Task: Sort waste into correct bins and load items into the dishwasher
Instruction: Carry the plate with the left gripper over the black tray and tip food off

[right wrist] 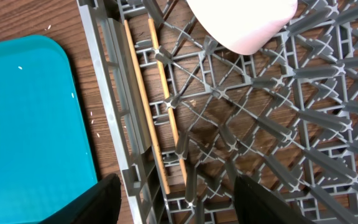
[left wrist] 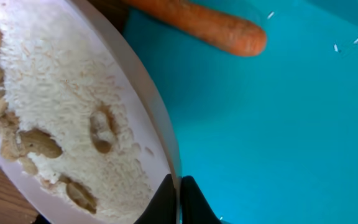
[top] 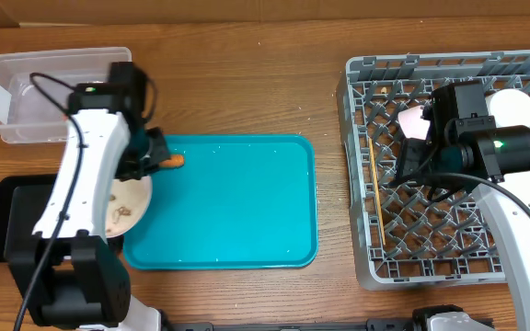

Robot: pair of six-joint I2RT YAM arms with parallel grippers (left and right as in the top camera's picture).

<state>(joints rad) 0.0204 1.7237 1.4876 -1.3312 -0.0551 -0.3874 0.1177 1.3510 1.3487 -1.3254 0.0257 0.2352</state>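
Waste-sorting. Clamps rim of white round plate (left wrist: 73, 81) in left gripper (left wrist: 179, 190); holds right gripper (right wrist: 179, 199) apart over grey pegged plastic rack (right wrist: 247, 118). Likely needs carrying left, then tan nut scraps (left wrist: 39, 144) tipped into shallow black tray (top: 7, 207), near left.

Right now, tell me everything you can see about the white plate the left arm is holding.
The white plate is round and shallow and looks ceramic. Its face is coated in pale grainy residue, with tan nut-like scraps stuck to it. It sits over the left edge of the teal tray, and the left fingers pinch its rim. It is lifted clear of the tray.
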